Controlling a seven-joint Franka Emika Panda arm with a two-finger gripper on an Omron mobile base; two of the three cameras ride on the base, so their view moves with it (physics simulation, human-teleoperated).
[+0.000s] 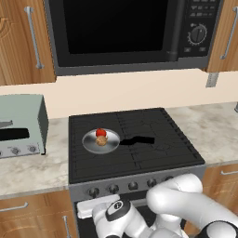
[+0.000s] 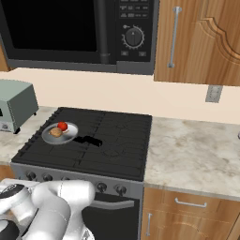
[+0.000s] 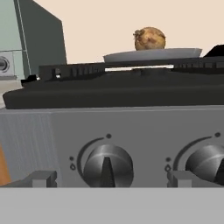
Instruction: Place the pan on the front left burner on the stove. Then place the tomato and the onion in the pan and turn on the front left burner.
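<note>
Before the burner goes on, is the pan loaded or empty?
Loaded. The pan sits on the front left burner with the tomato and the onion inside it.

Second knob half out of frame

No lettering, brand name or number can be read. The microwave keypad above its dial is blurred beyond reading; small marks beside the stove knobs are too small to tell.
</note>
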